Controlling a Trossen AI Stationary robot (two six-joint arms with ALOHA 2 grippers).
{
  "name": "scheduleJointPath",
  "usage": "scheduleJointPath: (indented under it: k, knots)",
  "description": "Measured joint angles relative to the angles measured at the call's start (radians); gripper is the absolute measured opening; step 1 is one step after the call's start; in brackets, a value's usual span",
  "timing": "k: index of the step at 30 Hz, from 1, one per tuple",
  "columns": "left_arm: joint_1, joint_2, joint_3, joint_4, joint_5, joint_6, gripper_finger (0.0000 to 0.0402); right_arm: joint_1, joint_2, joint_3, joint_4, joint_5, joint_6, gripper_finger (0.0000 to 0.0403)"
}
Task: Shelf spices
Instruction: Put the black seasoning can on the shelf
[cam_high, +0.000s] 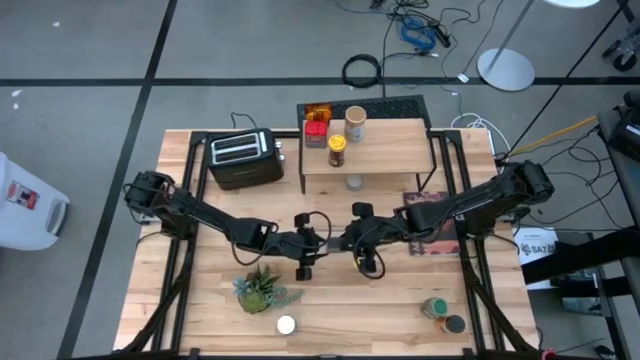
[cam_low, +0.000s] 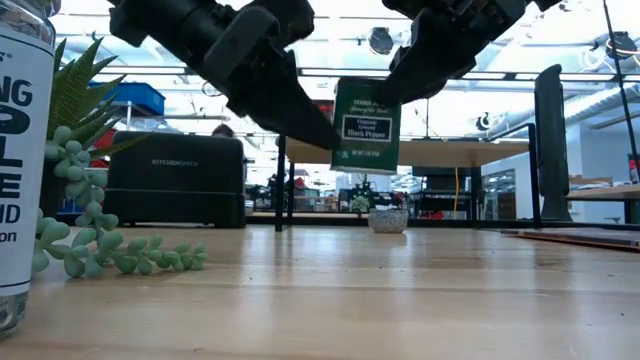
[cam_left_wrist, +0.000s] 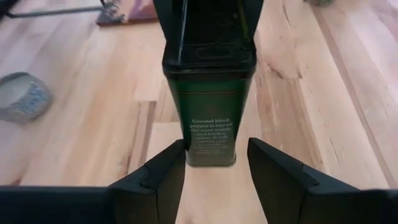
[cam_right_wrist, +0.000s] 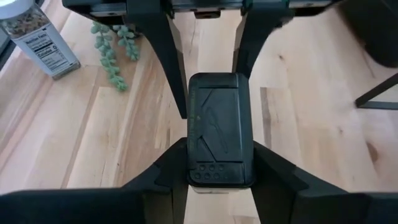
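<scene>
Jaws first: right gripper (cam_right_wrist: 214, 165) is clamped on the top end of the dark tin (cam_low: 366, 125), holding it clear of the table mid-frame in the low view; left gripper (cam_left_wrist: 211, 165) stands open, fingers either side of the tin's lower end, not visibly touching. Tin's long axis is upright, lined up between the two grippers, centre of the high view. Looks like a handover, both arms equally near. Shelf (cam_high: 385, 150) sits upper centre, several spices already on it at its left end; toaster (cam_high: 244, 158) left of it
</scene>
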Motion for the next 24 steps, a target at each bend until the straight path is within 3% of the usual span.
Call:
scheduleJointPath:
  k: [9, 24]
  knots:
    - [-0.021, -0.082, -0.001, -0.005, -0.067, 0.033, 0.0181, -0.001, -0.078, 0.001, -0.082, 0.033, -0.004, 0.0125]
    - [-0.020, -0.083, -0.034, -0.018, -0.088, 0.008, 0.0181, -0.028, -0.292, 0.002, -0.223, 0.050, -0.007, 0.0125]
